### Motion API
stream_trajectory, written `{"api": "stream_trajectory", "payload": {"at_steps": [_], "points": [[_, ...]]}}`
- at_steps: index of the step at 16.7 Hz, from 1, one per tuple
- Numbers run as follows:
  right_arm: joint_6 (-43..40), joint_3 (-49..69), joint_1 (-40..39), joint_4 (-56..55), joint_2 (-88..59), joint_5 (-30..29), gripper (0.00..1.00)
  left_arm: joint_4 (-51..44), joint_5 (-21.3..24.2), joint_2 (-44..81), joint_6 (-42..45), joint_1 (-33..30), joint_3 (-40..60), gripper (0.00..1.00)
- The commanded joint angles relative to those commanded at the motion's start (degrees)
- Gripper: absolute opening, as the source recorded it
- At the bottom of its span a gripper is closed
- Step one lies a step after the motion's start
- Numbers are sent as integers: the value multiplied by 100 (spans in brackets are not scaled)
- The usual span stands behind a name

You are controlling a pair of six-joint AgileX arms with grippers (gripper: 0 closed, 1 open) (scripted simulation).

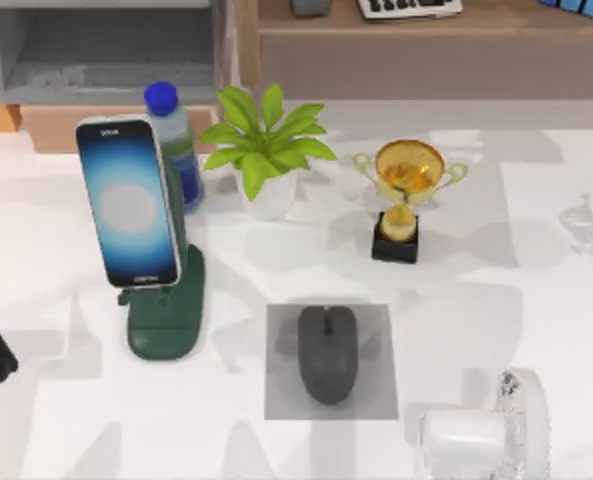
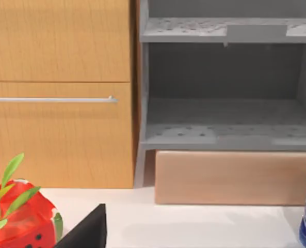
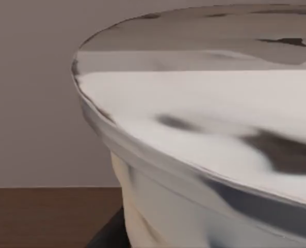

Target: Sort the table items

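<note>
A smooth, rounded dark grey mouse (image 1: 327, 353) lies on a flat grey square pad (image 1: 376, 398) mid-table (image 1: 496, 280). A slim glossy phone (image 1: 128, 203) leans upright in a green stand (image 1: 168, 320) at left. A clear ribbed cup (image 1: 496, 432) lies tipped at lower right; either tool's grip cannot be told

No text can be read with certainty. The smartphone (image 1: 129, 203), propped on its dark green stand (image 1: 168, 310) at the left of the surface, carries small pale marks at the top and bottom edges of its glowing screen, too small to make out. The blue-capped bottle (image 1: 176, 140) just behind it has a blue and green label, and its white lettering in the left wrist view is cut off and illegible.
</note>
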State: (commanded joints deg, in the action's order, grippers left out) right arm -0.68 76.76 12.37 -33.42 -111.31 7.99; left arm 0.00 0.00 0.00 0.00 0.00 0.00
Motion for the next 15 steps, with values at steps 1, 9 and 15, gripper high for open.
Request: {"api": "stream_trajectory", "payload": {"at_steps": [1, 9, 15], "points": [[-6, 134, 42, 192, -59, 101, 0, 0, 0, 0, 0, 0, 0, 100], [-18, 466, 129, 689, -211, 359, 0, 0, 0, 0, 0, 0, 0, 100], [-18, 466, 130, 689, -211, 359, 0, 0, 0, 0, 0, 0, 0, 100]]}}
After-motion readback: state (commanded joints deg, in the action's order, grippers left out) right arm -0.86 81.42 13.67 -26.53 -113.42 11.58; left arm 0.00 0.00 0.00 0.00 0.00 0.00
